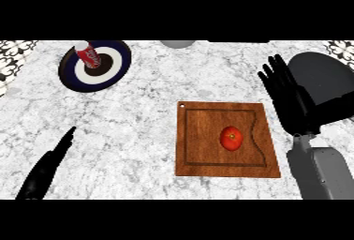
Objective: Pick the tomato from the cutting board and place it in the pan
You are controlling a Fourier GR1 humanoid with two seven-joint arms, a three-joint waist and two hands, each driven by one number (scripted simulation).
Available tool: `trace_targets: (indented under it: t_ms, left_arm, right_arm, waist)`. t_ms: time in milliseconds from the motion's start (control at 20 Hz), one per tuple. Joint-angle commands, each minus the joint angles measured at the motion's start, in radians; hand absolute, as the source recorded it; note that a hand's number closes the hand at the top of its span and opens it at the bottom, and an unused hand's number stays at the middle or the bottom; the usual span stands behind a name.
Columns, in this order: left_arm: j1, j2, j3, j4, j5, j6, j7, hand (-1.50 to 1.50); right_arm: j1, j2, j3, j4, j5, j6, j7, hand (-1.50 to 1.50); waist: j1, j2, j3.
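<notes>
A red tomato (231, 138) lies right of centre on a wooden cutting board (200, 154). The dark grey pan (323, 75) sits at the counter's right edge. My right hand (290, 96) hovers open between the board and the pan, fingers straight and pointing away from me, partly covering the pan's left side. It is up and to the right of the tomato and apart from it. My left hand (48, 166) rests open at the lower left, far from the board.
A dark blue and white plate (97, 72) stands at the back left with a red can (88, 55) on it. A grey round object (178, 44) shows at the back edge. Patterned tiles border the top corners.
</notes>
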Motion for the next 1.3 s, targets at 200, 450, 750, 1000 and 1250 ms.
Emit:
trace_targets:
  t_ms: [200, 450, 750, 1000, 1250]
  left_arm:
    - [-0.110, -0.178, -0.031, -0.104, 0.137, -0.074, -0.024, 0.00]
    - [-0.142, -0.291, -0.049, -0.145, 0.232, -0.096, 0.002, 0.00]
    - [-0.185, -0.277, 0.016, -0.151, 0.303, -0.119, 0.065, 0.00]
    - [-0.164, -0.294, 0.012, -0.101, 0.284, -0.107, 0.028, 0.00]
    - [-0.181, -0.300, 0.026, -0.089, 0.286, -0.096, 0.038, 0.00]
  right_arm:
    - [-0.224, -0.104, 0.360, -0.136, 0.181, 0.396, -0.100, 1.50]
    - [-0.308, -0.223, 0.433, -0.196, 0.484, 0.424, -0.389, -1.50]
    - [-0.285, -0.267, 0.528, -0.083, 0.712, 0.395, -0.792, -1.50]
    - [-0.376, -0.417, 0.705, -0.169, 1.065, 0.379, -0.627, -1.50]
    - [-0.421, -0.493, 0.859, -0.198, 1.374, 0.382, -0.494, -1.50]
  waist:
    - [0.083, -0.003, 0.005]
    - [0.050, 0.016, 0.018]
    - [0.030, 0.015, 0.019]
    - [0.006, -0.004, 0.013]
    - [-0.008, -0.003, 0.014]
